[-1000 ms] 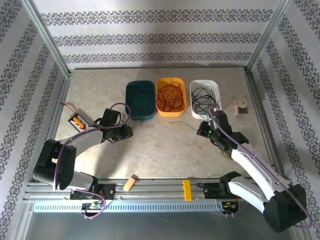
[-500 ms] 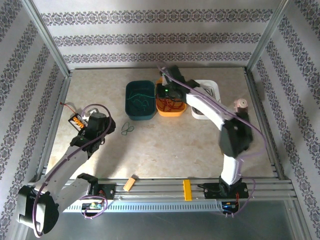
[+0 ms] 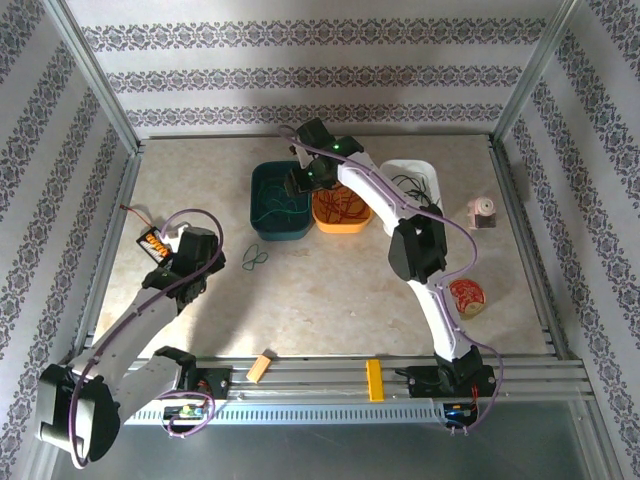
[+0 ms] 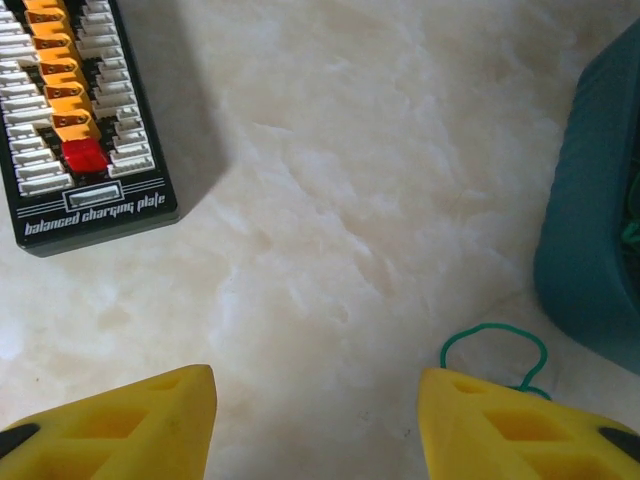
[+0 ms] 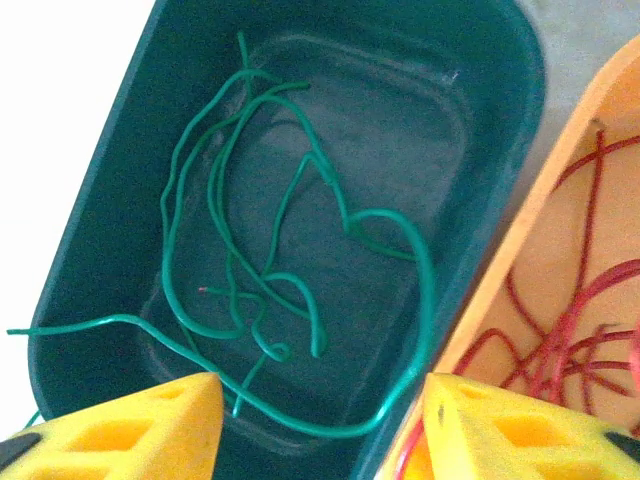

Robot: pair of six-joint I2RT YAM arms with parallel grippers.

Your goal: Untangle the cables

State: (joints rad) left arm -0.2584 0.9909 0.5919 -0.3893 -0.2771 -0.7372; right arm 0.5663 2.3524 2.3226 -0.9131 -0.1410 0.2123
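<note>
Green cables [image 5: 300,260] lie coiled in the teal bin [image 5: 100,230], one strand trailing over its rim. My right gripper [image 5: 320,415] hovers open above that bin [image 3: 300,232], nothing between its fingers; from above the gripper [image 3: 297,183] is at the bin's far right corner. Red cables [image 3: 340,205] fill the orange bin [image 3: 345,226]; black cables [image 3: 410,190] lie in the white bin [image 3: 425,165]. A small green cable loop [image 3: 255,258] rests on the table in front of the teal bin. My left gripper [image 3: 203,262] stands open over bare table, the loop [image 4: 495,324] beside its right finger.
A black charging plate [image 3: 153,242] with a red lead lies at the left, close to my left gripper. A pink object [image 3: 482,212] and a red round item [image 3: 467,296] sit at the right. A wooden block [image 3: 262,366] and a yellow block [image 3: 374,380] rest on the front rail.
The right arm swung from the white bin's side, across the orange bin, to over the teal bin and opened. The left gripper drew back leftward and opened; a green loop now lies beside the teal bin.
</note>
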